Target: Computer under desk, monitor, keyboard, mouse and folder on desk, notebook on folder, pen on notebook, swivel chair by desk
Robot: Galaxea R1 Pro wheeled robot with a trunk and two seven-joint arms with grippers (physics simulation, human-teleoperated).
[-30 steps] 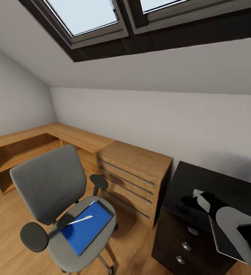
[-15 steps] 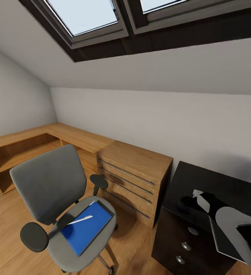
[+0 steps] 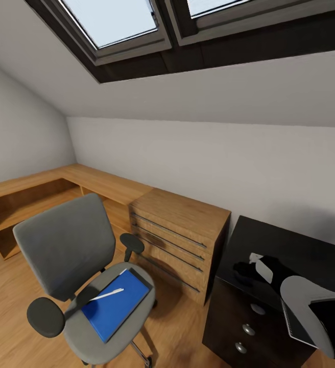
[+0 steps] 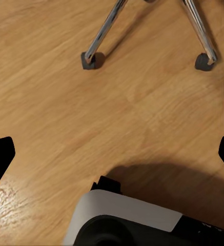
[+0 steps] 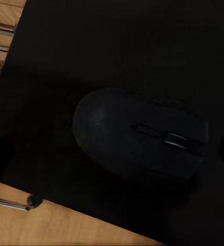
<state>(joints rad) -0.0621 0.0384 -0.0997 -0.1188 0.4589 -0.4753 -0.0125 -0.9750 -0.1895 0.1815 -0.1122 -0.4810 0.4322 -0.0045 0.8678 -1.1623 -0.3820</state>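
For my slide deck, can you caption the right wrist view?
Black mouse resting on the black desk, seen from above, wooden drawers beyond the desk's edge.

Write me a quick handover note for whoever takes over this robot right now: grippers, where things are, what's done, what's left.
Right gripper: over the desk, above the black mouse; jaw state unclear.
Left gripper: open, empty, facing the floor near the chair's casters.
Done: mouse lies on the desk.
Left: folder and pen sit on the swivel chair; move them to the desk, then park the chair alongside.
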